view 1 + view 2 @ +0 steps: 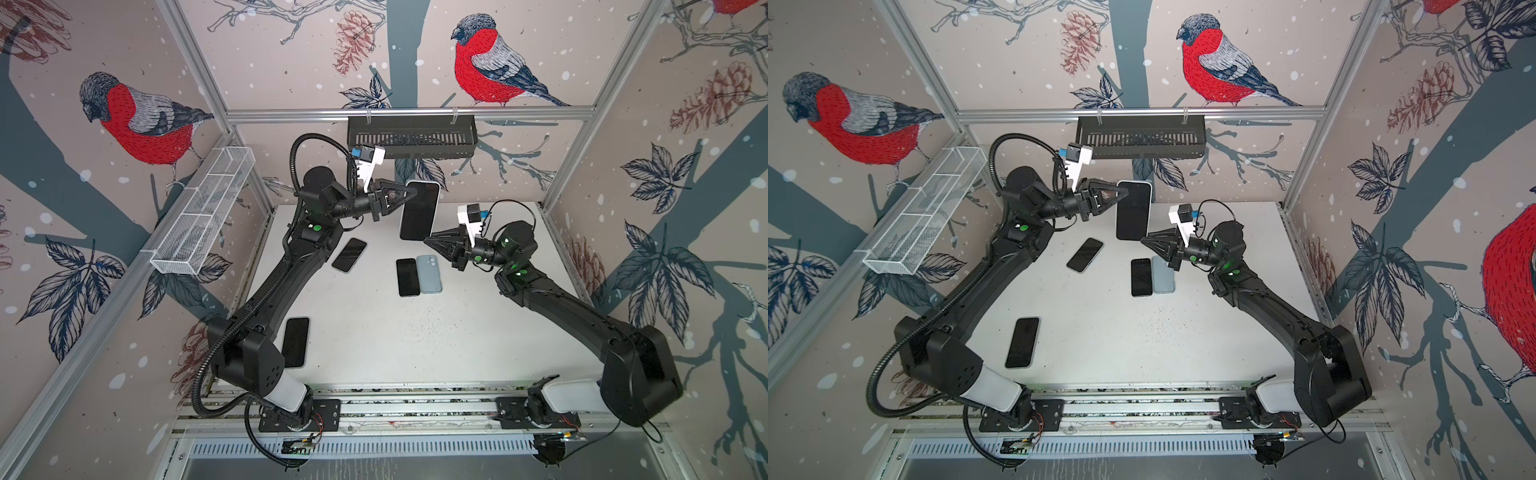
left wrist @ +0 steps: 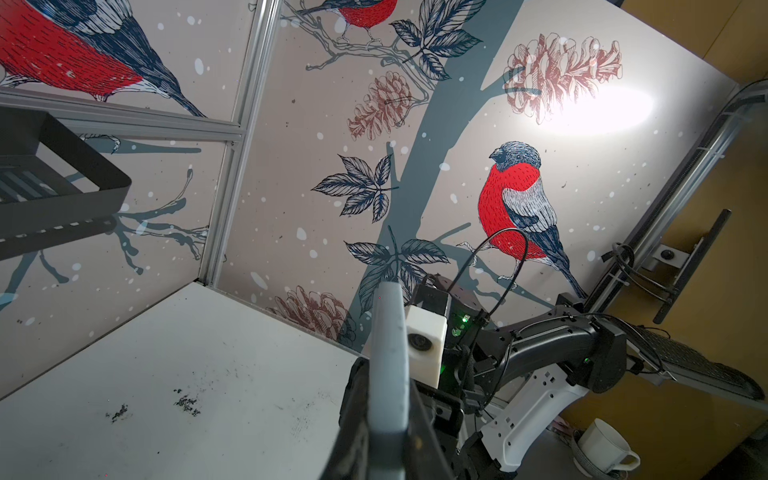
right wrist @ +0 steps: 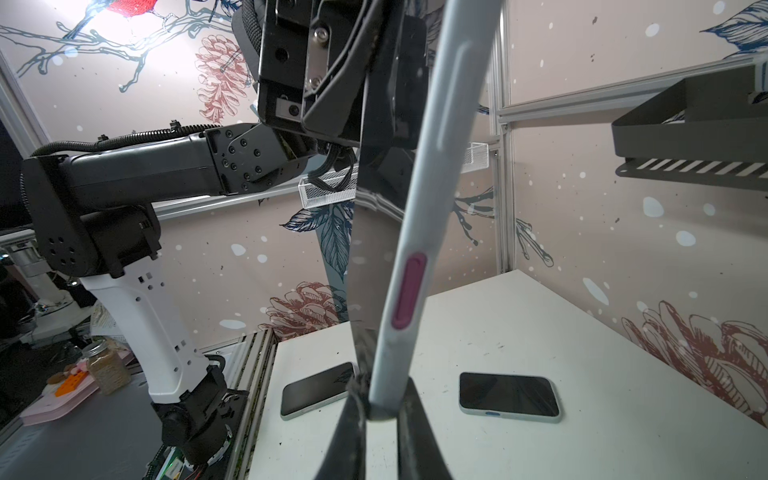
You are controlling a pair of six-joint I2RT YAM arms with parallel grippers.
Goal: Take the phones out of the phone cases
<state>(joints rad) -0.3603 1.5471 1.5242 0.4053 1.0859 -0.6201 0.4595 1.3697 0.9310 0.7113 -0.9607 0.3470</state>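
- Phone (image 1: 419, 212): we found it aloft over the far half of the tabletop (image 1: 415, 353), dark screen facing the top views, seated in its case and held between both grippers.
- Case (image 3: 415, 232): pale grey with a magenta button (image 3: 409, 297) on its side edge. It was wrapped round the phone, and its rim showed white round the screen in both top views.
- Left gripper (image 1: 413, 192): closed on the phone's upper left edge.
- Right gripper (image 3: 382, 409): closed on the phone's lower corner, one finger on each face.
- Second phone (image 1: 349, 254): flat on the tabletop, screen up, near the left arm's wrist.
- Third phone (image 1: 407, 277): flat and screen up, below the raised phone.
- Blue-grey slab (image 1: 429, 273): touching the third phone's right side, with two camera rings facing up. We could not tell whether it was a phone or an empty case.
- Fourth phone (image 1: 296, 342): flat, screen up, just beside the left arm's base link.
- Wire basket (image 1: 203, 216): white, hung on the left wall rail.
- Black basket (image 1: 411, 137): hung on the back rail.
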